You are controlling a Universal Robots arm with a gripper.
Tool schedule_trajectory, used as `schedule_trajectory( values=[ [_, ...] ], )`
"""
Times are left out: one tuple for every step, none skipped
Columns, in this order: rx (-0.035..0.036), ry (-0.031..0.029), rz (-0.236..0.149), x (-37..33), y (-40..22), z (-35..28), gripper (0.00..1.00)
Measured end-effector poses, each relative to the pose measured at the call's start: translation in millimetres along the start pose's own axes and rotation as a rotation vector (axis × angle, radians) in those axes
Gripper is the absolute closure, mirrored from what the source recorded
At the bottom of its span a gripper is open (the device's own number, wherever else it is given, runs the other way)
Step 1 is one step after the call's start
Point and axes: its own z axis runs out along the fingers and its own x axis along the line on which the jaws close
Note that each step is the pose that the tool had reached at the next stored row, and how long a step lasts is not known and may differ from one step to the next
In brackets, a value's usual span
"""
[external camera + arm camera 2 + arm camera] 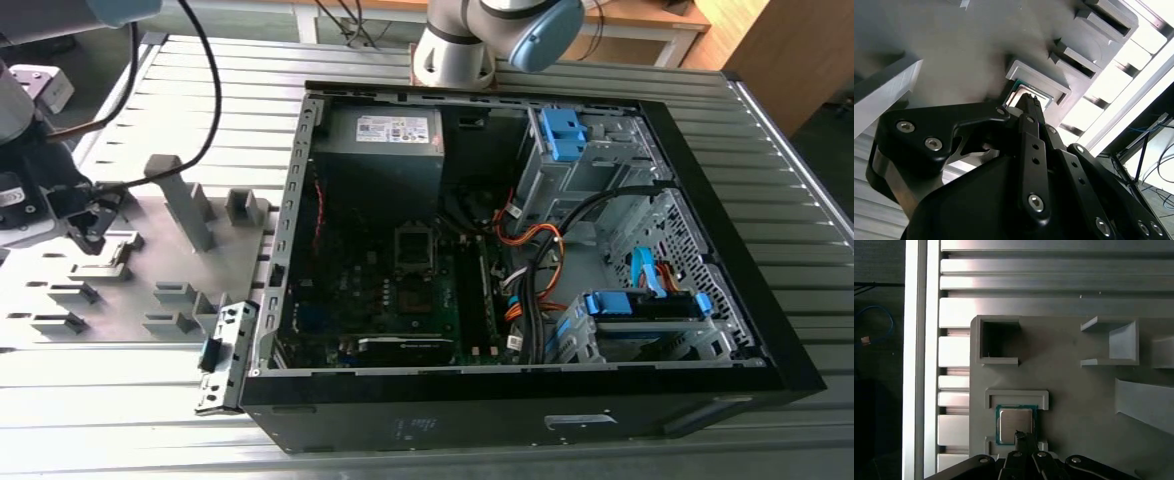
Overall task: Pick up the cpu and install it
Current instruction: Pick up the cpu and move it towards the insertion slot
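The cpu [1013, 421] is a small silvery square chip with a dark green rim. It lies flat in a shallow recess of the grey fixture plate [1079, 390]. In the second wrist view one edge of the cpu [1017, 95] peeks out beyond the fingers. My gripper [1025, 436] hangs right over the chip with its two black fingers pressed together, and their tips overlap the chip's near edge. I cannot tell whether they touch it. In the exterior view the gripper [91, 238] is at the far left, above the fixture plate [147, 290].
An open computer case [747, 330] lies at the middle and right of the exterior view, with the motherboard socket [412, 245] near its centre. Upright grey fixture blocks [187, 205] stand between the gripper and the case. A second arm's base [461, 50] stands behind the case.
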Motion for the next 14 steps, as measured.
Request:
schedule_trajectory(
  values=[
    [0.0001,-0.0014,-0.001,0.2,0.2,1.1,0.89],
    [0.0003,-0.0028,-0.001,0.5,0.5,2.1,0.89],
    [0.0004,-0.0043,-0.002,0.9,0.7,3.1,0.89],
    [0.0007,-0.0055,-0.003,1.2,0.9,4.0,0.89],
    [0.0009,-0.0067,-0.003,1.6,1.2,4.7,0.89],
    [0.0011,-0.0078,-0.004,1.9,1.4,5.6,0.89],
    [0.0014,-0.0082,-0.004,2.2,1.6,6.0,0.89],
    [0.0021,-0.0086,-0.004,2.5,2.1,6.3,0.89],
    [0.0025,-0.0088,-0.004,2.8,2.6,6.6,0.89],
    [0.0028,-0.0092,-0.004,3.2,3.4,7.0,0.89],
    [0.0031,-0.0094,-0.004,3.6,4.1,7.3,0.89],
    [0.0031,-0.0100,-0.004,4.0,5.0,7.7,0.89],
    [0.0037,-0.0103,-0.004,4.6,5.7,8.0,0.89],
    [0.0051,-0.0102,-0.004,5.3,6.4,8.3,0.89]
  ],
)
